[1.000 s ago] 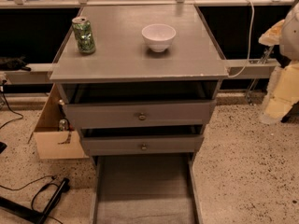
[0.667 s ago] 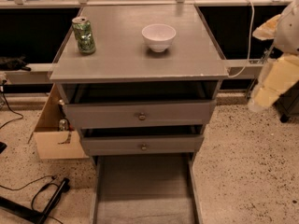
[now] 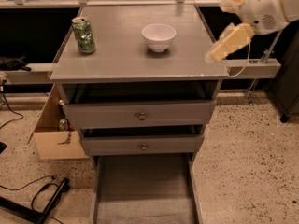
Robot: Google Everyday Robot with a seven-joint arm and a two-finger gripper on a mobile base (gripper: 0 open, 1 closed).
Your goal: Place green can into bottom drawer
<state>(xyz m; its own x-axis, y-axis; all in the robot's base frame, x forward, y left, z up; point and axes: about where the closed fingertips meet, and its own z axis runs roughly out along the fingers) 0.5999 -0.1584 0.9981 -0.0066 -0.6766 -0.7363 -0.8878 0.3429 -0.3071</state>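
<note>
The green can (image 3: pixel 84 35) stands upright at the left of the grey cabinet top (image 3: pixel 117 62). The bottom drawer (image 3: pixel 145 185) is pulled out at floor level, and its flat grey floor is bare. My gripper (image 3: pixel 219 50) hangs from the white arm at the upper right. It is over the right edge of the cabinet top, to the right of the white bowl (image 3: pixel 159 36) and far from the can. It holds nothing that I can see.
Two upper grey drawers with brass knobs (image 3: pixel 141 116) (image 3: pixel 144 147) stand slightly open above the bottom drawer. An open cardboard box (image 3: pixel 53 136) sits on the floor at the left. Cables and a black bar (image 3: pixel 37 209) lie at the lower left. A rail runs behind the cabinet.
My arm and gripper have moved left and farther back, from beside the cabinet's right side to over the right edge of its top. The can, bowl and drawers have not moved.
</note>
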